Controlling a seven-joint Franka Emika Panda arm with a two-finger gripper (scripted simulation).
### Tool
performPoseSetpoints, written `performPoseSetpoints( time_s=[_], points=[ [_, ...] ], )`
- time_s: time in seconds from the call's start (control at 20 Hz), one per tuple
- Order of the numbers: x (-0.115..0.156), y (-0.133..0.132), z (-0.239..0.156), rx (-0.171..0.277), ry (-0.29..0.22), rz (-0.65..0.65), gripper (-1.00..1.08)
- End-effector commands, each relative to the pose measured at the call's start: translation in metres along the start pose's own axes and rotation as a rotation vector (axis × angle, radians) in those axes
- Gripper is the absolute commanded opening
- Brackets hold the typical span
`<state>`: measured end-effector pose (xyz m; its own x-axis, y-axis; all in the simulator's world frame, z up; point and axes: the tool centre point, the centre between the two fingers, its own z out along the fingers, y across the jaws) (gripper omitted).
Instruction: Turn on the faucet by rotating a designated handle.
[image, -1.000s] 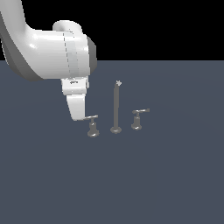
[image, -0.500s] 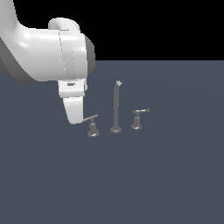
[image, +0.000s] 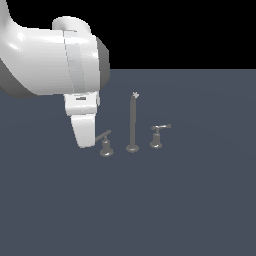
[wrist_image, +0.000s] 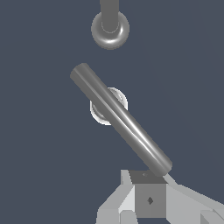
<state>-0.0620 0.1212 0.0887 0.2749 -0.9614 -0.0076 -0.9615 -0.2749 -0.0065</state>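
The faucet is a small grey three-piece set on the dark floor, its tall thin spout (image: 132, 122) in the middle. The handle (image: 105, 143) stands at the exterior view's left of the spout, and its long bar (wrist_image: 120, 118) lies slanted across its round base. My gripper (image: 85, 139) hangs just beside that bar's outer end. In the wrist view my gripper (wrist_image: 148, 194) touches the bar's tip. The jaws look closed together with nothing between them. The spout's round foot (wrist_image: 110, 29) shows beyond the handle.
A second, smaller lever handle (image: 157, 136) stands at the exterior view's right of the spout. The big white arm (image: 55, 62) fills the upper left of the exterior view. The floor (image: 190, 200) is flat and dark.
The arm has shifted slightly toward the exterior view's left and down. The handle's bar has swung from level to slanted, its end by the gripper now lower.
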Motion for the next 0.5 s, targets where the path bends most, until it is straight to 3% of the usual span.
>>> performPoseSetpoints(
  time_s=[0.0,0.35,0.4,0.45],
  points=[
    [0.016,0.007,0.0,-0.003,0.004,0.015,-1.0],
    [0.046,0.027,-0.001,-0.006,0.008,0.028,-1.0],
    [0.046,0.027,-0.001,-0.006,0.008,0.028,-1.0],
    [0.018,0.021,0.0,-0.004,-0.001,-0.018,-1.0]
  ],
)
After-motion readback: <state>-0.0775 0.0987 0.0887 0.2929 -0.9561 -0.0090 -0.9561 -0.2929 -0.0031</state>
